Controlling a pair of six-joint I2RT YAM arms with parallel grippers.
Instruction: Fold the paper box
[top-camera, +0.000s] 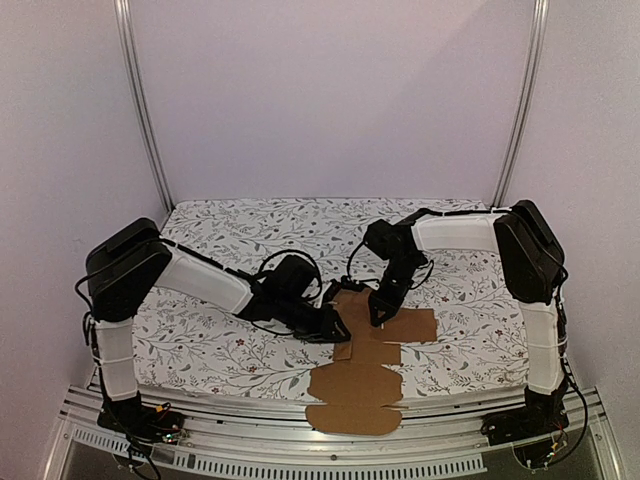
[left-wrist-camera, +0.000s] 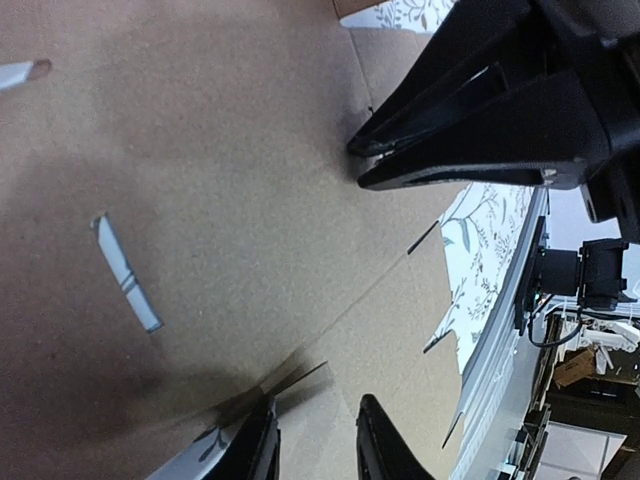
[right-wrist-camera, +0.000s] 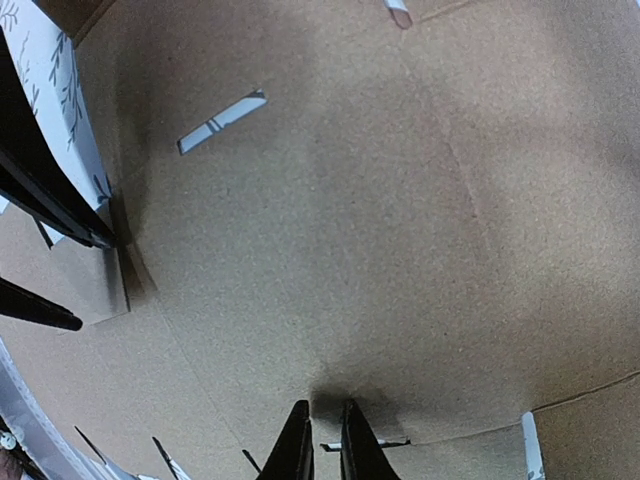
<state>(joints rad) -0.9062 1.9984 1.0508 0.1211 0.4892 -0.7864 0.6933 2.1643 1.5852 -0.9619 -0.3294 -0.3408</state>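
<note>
The paper box (top-camera: 360, 380) is a flat brown die-cut sheet on the floral cloth, its near end overhanging the table's front edge. It fills the left wrist view (left-wrist-camera: 200, 150) and the right wrist view (right-wrist-camera: 350, 200). My left gripper (top-camera: 335, 326) is at the sheet's left edge; its jaws (left-wrist-camera: 320, 440) stand open on either side of a slightly lifted side flap (right-wrist-camera: 95, 285). My right gripper (top-camera: 377, 318) points down onto the sheet's middle panel with its fingers almost together (right-wrist-camera: 325, 445), tips touching the cardboard. It also shows in the left wrist view (left-wrist-camera: 360, 165).
The floral cloth (top-camera: 220, 350) covers the table. An aluminium rail (top-camera: 250, 430) runs along the front edge under the overhanging cardboard. Two metal posts (top-camera: 145, 110) stand at the back corners. A narrow slot (right-wrist-camera: 220, 122) is cut in the sheet.
</note>
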